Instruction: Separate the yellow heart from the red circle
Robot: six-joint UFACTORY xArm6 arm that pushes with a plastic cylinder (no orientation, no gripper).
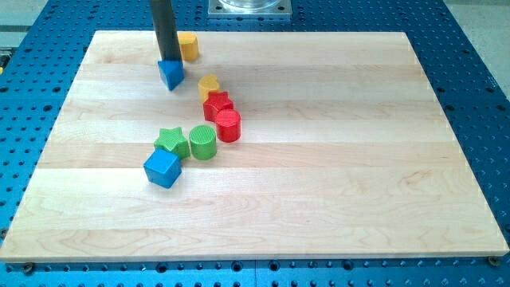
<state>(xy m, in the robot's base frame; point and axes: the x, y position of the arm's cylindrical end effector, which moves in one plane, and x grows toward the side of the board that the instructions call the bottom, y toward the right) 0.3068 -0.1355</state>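
Pale wood board (pixel 319 159); my tip (pixel 167 60) behind blue block (pixel 171 74); yellow heart (pixel 209 84) above ribbed red circle (pixel 228 125).

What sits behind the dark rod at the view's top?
A yellow block shows at the rod's right; its left part is covered. My tip meets the blue block, contact point hidden.

The rod (pixel 165 32) runs off the view's top edge, and its tip (pixel 167 60) meets the blue block (pixel 170 74), which hides the tip. It also covers the left side of the yellow block (pixel 188 47) behind. The red star (pixel 217 104) partly hides the yellow heart (pixel 209 84). A metal plate (pixel 249 7) is cut off at the top.
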